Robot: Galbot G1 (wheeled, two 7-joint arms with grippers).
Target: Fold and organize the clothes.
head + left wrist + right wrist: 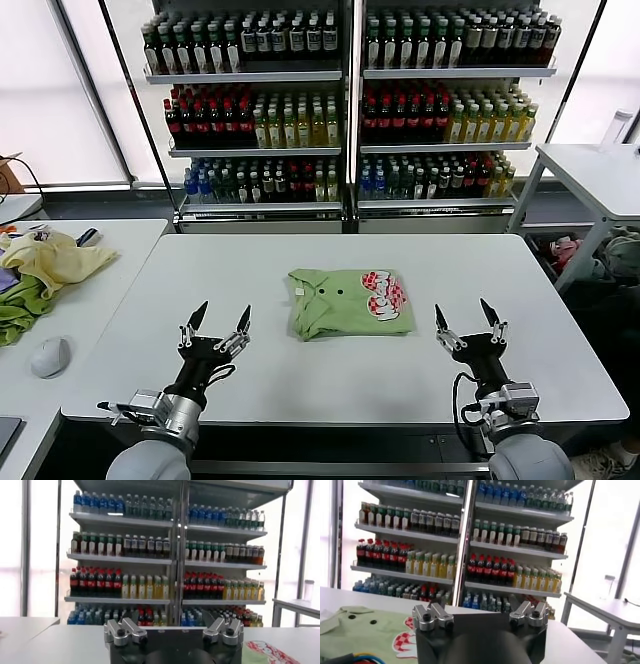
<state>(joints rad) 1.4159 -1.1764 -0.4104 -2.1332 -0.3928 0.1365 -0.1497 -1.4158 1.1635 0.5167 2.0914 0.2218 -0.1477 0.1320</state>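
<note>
sage-green polo shirt (350,302) (red-and-white print), white table (200,290)

A shop mock-up: shelves (345,100) stocked with bottled drinks.

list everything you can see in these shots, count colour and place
polo shirt: one, sage green with red-and-white print, folded at the middle of the white table
yellow garment: one, pale yellow, bunched on the side table on the robot's left
lime cloth: one, bright green, below the yellow garment
mouse: one, grey, on the side table near its front
drink shelves: two racks, bottles in many colours, behind the table
left gripper: one, black, jaws open, over the table left of the shirt
right gripper: one, black, jaws open, right of the shirt
</note>
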